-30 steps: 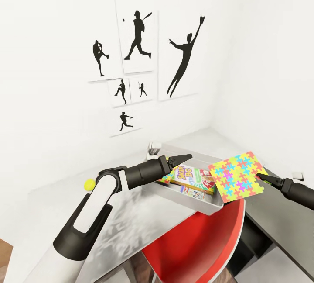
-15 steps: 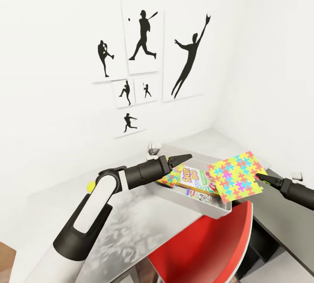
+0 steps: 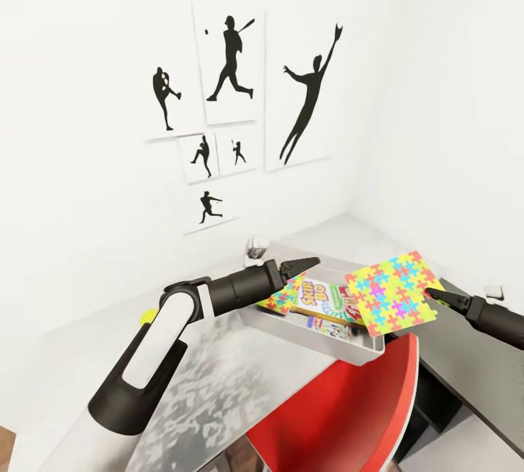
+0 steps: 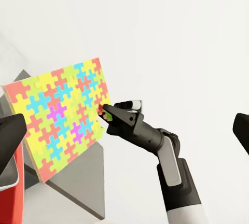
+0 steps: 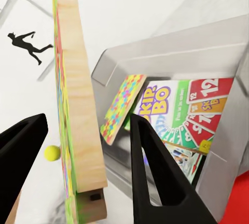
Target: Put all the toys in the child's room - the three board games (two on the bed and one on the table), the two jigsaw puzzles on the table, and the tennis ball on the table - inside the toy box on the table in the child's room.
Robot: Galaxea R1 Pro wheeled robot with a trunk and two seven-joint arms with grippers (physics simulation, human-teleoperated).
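Two jigsaw puzzles were counted: one (image 3: 393, 295) in the air above the toy box's right corner, the other (image 3: 282, 296) leaning inside at its left end. There was one toy box (image 3: 306, 337), one Skip-Bo game (image 3: 327, 302) lying in it, and one tennis ball (image 3: 148, 317) near the table's (image 3: 218, 377) left edge. Six silhouette pictures (image 3: 231, 68) hung above, and one red chair (image 3: 349, 414) stood at the table's front edge.

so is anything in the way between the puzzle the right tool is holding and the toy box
Nothing visible blocks it. The right tool holds the jigsaw puzzle above the near right corner of the toy box. The left tool hovers over the far left part. Inside lie the Skip-Bo box and another puzzle.
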